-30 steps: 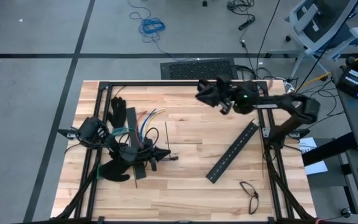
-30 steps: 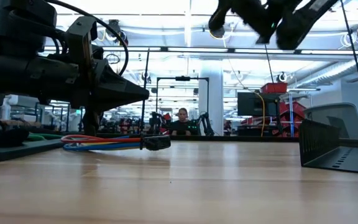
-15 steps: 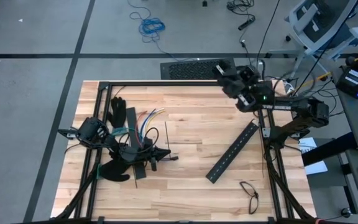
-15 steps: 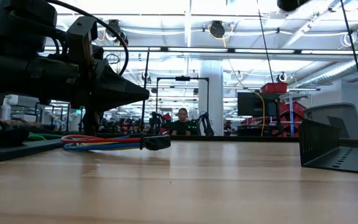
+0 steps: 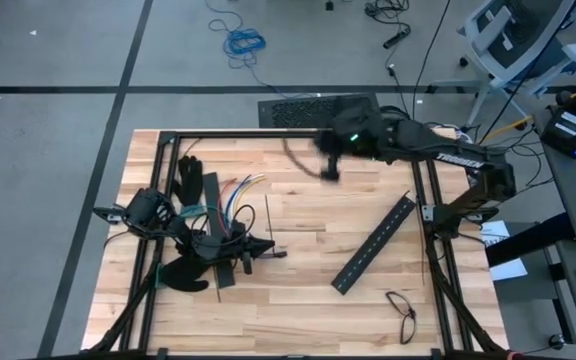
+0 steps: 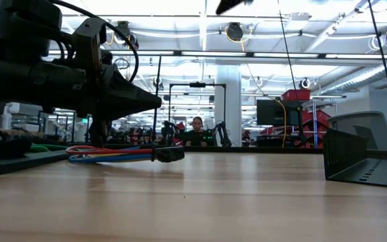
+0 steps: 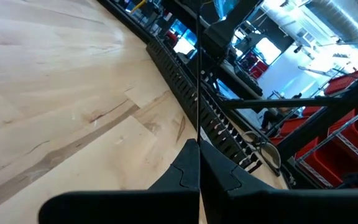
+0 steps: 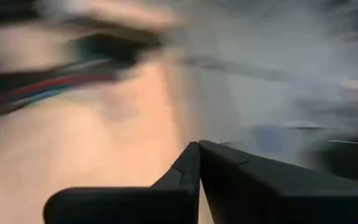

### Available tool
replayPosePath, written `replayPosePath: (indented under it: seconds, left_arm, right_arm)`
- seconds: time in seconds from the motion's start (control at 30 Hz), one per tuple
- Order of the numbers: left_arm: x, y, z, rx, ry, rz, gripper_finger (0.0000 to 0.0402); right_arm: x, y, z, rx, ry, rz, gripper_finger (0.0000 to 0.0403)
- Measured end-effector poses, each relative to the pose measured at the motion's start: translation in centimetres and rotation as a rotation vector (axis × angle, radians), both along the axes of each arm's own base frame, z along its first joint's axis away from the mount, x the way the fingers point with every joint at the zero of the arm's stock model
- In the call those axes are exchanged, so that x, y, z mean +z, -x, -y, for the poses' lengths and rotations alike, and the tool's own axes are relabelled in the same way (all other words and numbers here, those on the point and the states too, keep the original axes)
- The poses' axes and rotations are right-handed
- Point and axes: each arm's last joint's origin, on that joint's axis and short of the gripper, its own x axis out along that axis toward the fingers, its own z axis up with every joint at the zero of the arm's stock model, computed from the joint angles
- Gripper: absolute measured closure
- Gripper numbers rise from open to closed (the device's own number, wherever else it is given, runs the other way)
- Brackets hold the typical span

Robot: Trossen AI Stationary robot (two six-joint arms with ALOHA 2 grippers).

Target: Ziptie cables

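Swung back toward bench [image 5: 298, 215] centre since a moment ago: right gripper [image 5: 326, 165], fingers pressed together, empty, high above the far edge. At left, left gripper [image 5: 253, 247] clamped on a ziptie [image 5: 267, 215], held still above the cables [image 5: 230, 200]. Black bar [image 5: 373, 243] at right.

I see the cables [image 5: 230, 200], red, blue, white and yellow-green wires, bundled flat on the table's left side, free ends fanned out. One ziptie [image 5: 267, 214], thin and dark, lies straight just beside them.
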Motion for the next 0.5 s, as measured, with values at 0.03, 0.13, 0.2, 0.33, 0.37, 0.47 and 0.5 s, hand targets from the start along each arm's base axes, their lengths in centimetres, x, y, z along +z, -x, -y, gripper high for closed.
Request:
replayPosePath:
  seconds: [0.03, 0.13, 0.2, 0.33, 0.37, 0.47, 0.5]
  left_arm:
    - [0.0, 0.0, 0.0, 0.001, 0.000, 0.000, 0.0402]
    - [0.0, 0.0, -0.1, 0.005, 0.000, 0.000, 0.0402]
    - [0.0, -0.1, -0.2, 0.001, 0.002, 0.000, 0.0402]
    - [0.0, -0.1, -0.2, -0.004, 0.027, 0.004, 0.0402]
    - [0.0, -0.1, -0.2, -0.007, 0.027, 0.004, 0.0402]
    - [0.0, -0.1, -0.2, -0.018, 0.028, 0.003, 0.0402]
    - [0.0, -0.1, -0.2, -0.019, 0.029, 0.003, 0.0402]
  right_arm:
    - [-1.3, 0.2, -0.1, 0.112, -0.166, -0.069, 0.0400]
    - [-4.5, 0.4, -0.6, 0.502, -0.801, -0.125, 0.0401]
    - [-4.1, 0.2, -1.0, 0.720, -1.073, -0.006, 0.0401]
    - [0.9, -0.3, -2.5, 0.950, -1.058, 0.291, 0.0399]
    - [2.3, -0.1, -2.5, 0.946, -0.965, 0.414, 0.0400]
    - [5.2, 1.7, -0.9, 0.406, -0.707, 0.714, 0.0401]
    - [5.3, 2.7, -0.4, 0.179, -0.575, 0.710, 0.0401]
